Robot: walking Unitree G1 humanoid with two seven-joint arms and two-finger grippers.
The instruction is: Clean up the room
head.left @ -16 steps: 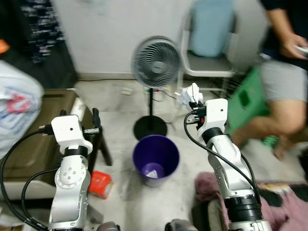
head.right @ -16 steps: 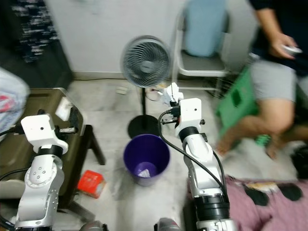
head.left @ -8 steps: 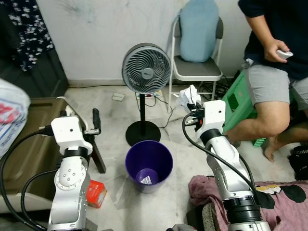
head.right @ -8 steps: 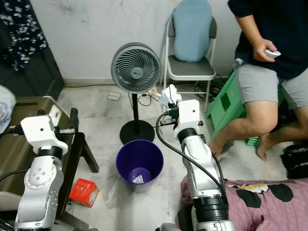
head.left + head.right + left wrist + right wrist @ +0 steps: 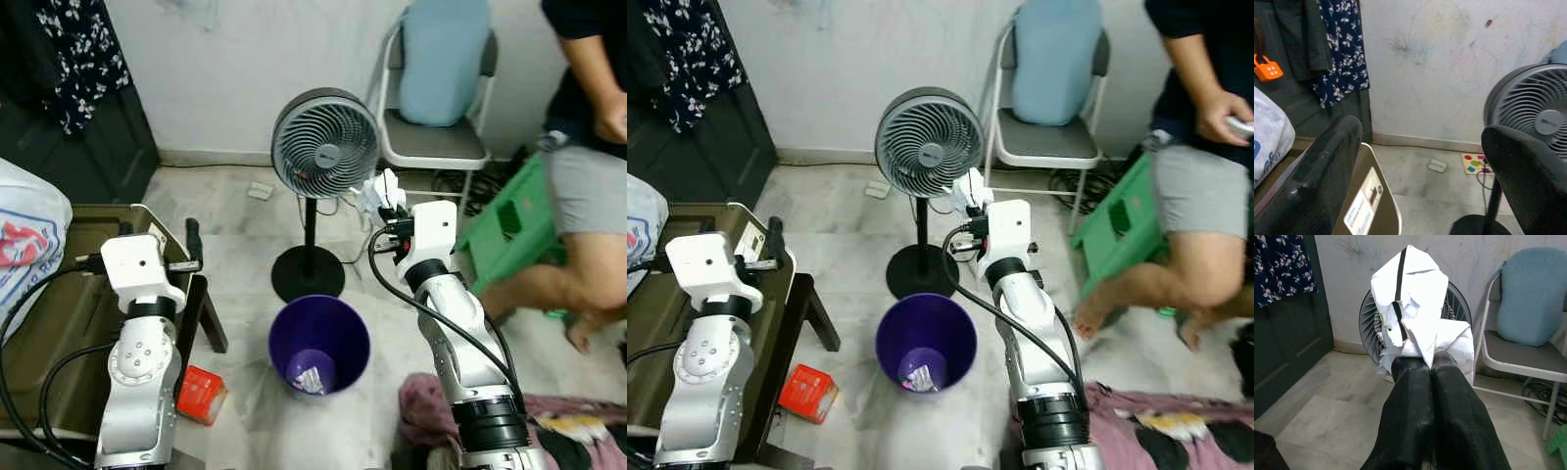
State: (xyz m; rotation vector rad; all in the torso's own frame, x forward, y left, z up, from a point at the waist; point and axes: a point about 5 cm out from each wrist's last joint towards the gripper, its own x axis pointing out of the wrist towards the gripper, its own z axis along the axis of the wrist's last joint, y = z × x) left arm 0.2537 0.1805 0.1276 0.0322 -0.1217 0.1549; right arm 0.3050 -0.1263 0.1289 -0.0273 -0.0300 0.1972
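A purple bin (image 5: 290, 338) stands on the floor between my two arms, with a scrap of litter (image 5: 308, 378) at its bottom. My right gripper (image 5: 391, 207) is raised beyond the bin's far right rim, in front of the fan, and is shut on a crumpled white paper (image 5: 1415, 303) with a black stripe; the paper (image 5: 379, 190) sticks up past the fingertips. My left gripper (image 5: 1422, 132) is held up over the brown table's corner, open wide with nothing between its fingers (image 5: 1322, 171). A red box (image 5: 201, 395) lies on the floor by my left arm.
A grey standing fan (image 5: 325, 142) is just behind the bin. Behind it stands a folding chair (image 5: 439, 144) with a blue cushion. A person (image 5: 588, 166) sits at the right by a green stool (image 5: 505, 220). A brown table (image 5: 59, 304) and a white bag (image 5: 24, 235) are at the left, a pink cloth (image 5: 431, 406) at the lower right.
The camera has swung, shifting the whole scene, and the blur has cleared. Both arms have moved a little; the right gripper still holds the paper. The person's legs have shifted.
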